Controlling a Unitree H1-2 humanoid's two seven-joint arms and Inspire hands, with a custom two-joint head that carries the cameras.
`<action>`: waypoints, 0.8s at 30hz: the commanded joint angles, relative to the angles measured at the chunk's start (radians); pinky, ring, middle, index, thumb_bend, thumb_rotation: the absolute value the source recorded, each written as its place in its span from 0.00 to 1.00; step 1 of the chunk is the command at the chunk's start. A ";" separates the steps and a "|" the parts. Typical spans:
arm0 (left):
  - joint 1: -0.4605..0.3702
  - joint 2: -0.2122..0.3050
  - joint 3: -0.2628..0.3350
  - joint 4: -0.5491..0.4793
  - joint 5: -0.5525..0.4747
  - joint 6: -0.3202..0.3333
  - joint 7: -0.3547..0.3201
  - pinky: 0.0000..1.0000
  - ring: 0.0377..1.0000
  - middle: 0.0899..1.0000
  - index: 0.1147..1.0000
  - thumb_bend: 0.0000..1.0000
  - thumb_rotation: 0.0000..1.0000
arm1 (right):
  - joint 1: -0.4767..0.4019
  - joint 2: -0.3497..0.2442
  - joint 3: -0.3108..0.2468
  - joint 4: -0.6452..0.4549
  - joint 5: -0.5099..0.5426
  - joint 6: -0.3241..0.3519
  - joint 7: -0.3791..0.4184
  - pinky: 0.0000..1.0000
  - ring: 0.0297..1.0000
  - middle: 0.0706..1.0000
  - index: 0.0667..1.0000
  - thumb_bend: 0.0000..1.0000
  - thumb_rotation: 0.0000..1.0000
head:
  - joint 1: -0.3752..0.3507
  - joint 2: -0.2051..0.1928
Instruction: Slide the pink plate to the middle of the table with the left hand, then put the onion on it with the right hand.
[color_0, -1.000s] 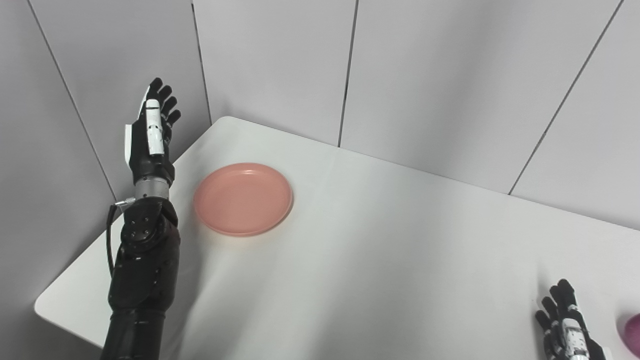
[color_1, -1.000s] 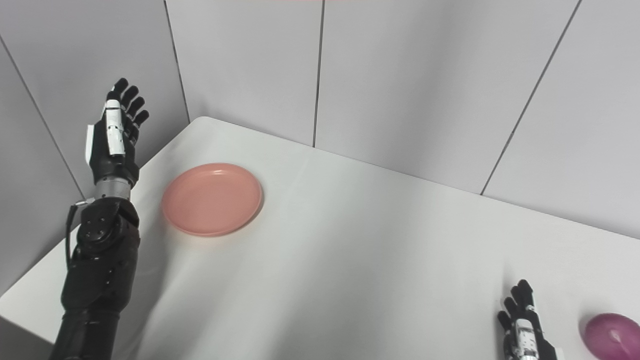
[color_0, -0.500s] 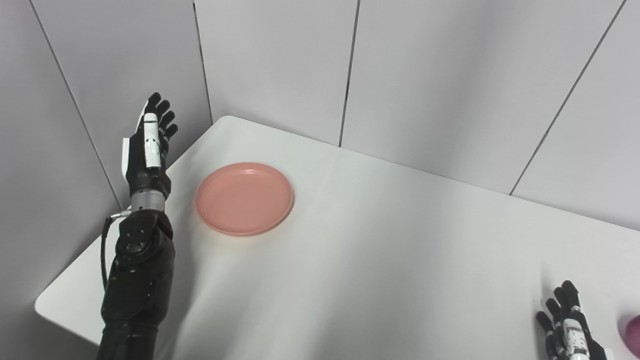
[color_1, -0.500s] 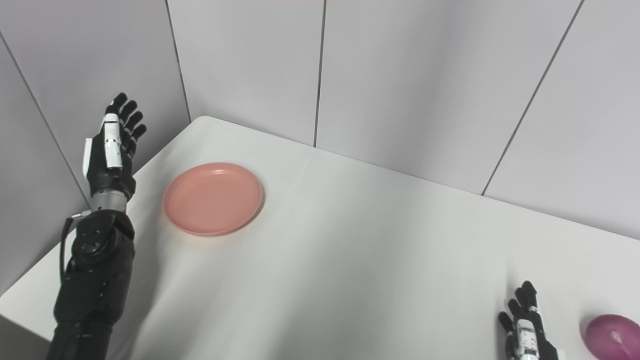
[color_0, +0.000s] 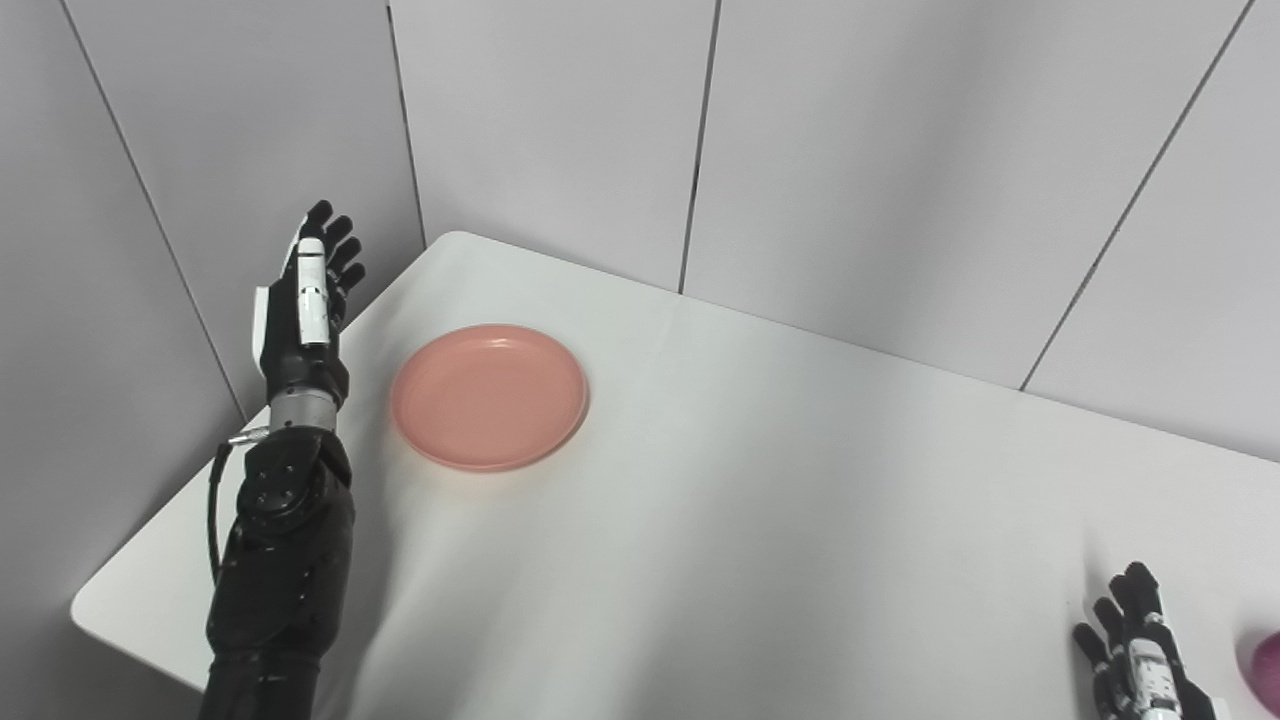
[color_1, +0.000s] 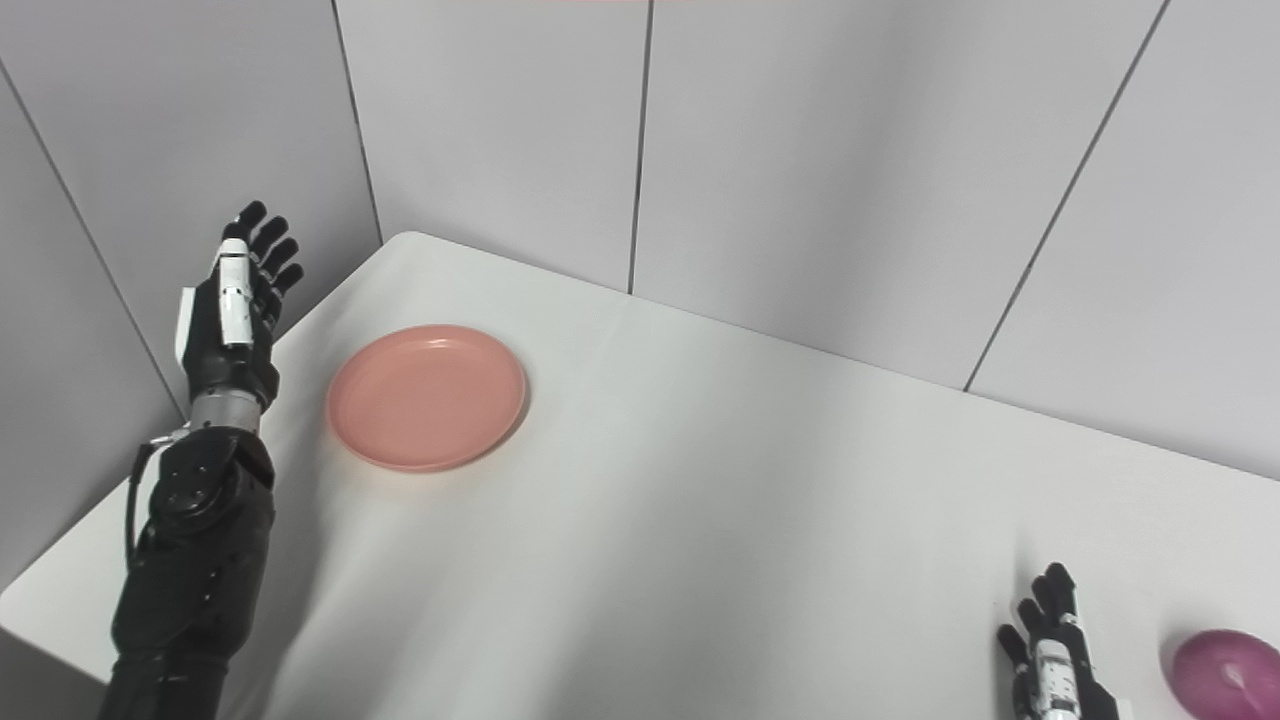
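The pink plate (color_0: 489, 395) lies flat on the white table (color_0: 760, 500), toward its far left corner. My left hand (color_0: 305, 300) is held level, pointing forward, just left of the plate, fingers straight and apart, holding nothing and not touching the plate. A purple onion (color_1: 1226, 673) rests near the table's front right. Only the fingers of my right hand (color_1: 1050, 650) show at the bottom edge, a short way left of the onion, spread apart and empty.
Grey panelled walls (color_0: 560, 130) stand close behind the table and along its left side. The table's left edge runs under my left forearm (color_0: 285, 560). Between the plate and the onion the white tabletop is bare.
My left hand dipped and drifted slightly left, then came back a little toward the plate, staying open. The plate, onion and right hand have kept their places.
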 joint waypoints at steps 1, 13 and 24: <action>-0.018 0.020 -0.004 -0.006 0.014 -0.040 -0.003 0.88 0.90 0.88 0.86 0.42 1.00 | -0.001 -0.004 -0.008 -0.018 0.001 0.004 0.001 1.00 1.00 1.00 1.00 0.00 1.00 | -0.001 0.000; -0.022 0.027 -0.026 0.052 0.010 -0.044 -0.019 0.91 0.91 0.90 0.88 0.40 1.00 | -0.003 -0.006 -0.011 -0.017 0.007 0.003 0.004 1.00 1.00 1.00 1.00 0.01 1.00 | 0.001 0.004; -0.027 0.033 -0.036 0.111 0.011 -0.055 -0.012 0.92 0.90 0.90 0.87 0.40 1.00 | -0.003 -0.012 -0.012 -0.013 0.012 -0.003 0.006 1.00 1.00 1.00 1.00 0.05 1.00 | 0.004 0.007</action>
